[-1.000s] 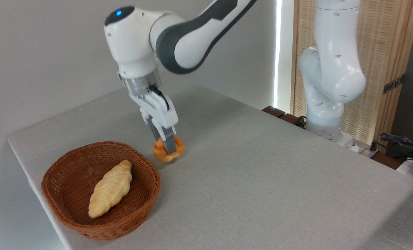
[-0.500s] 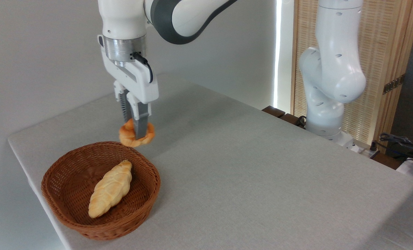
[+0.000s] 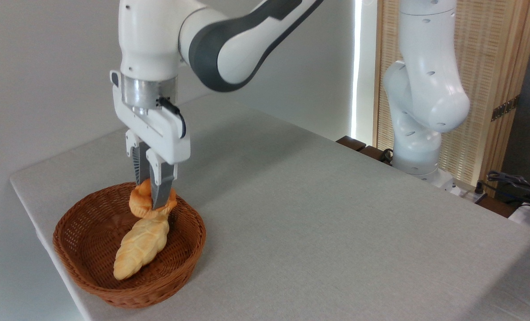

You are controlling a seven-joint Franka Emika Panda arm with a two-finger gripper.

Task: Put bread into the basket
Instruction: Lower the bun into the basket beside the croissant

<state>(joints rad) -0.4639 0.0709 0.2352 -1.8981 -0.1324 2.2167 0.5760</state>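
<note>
The end effector (image 3: pixel 151 198) points straight down over the far side of the basket (image 3: pixel 82 285), its two fingers part open and starting to loosen around the bread (image 3: pixel 141 205), a small orange-golden knotted bun. The bun hangs inside the basket's rim, right above the upper tip of a pale-yellow braided loaf (image 3: pixel 142 243) that lies slantwise on the basket floor. Whether bun and loaf touch is hard to tell from this angle; they look to meet or nearly so.

The brown wicker basket sits at the near left corner of the desk (image 3: pixel 318 223), which is covered with a plain pale grey cloth, smooth and matte, with soft shadows under the arm. The arm's base (image 3: pixel 418 165) stands at the desk's far right edge. Behind the desk is a bare light grey wall (image 3: pixel 46 67); to the right a bright vertical strip of light (image 3: pixel 358 67) runs beside a slatted wooden screen (image 3: pixel 492 67). Dark cables (image 3: pixel 512 183) lie at the right edge, past the desk.
</note>
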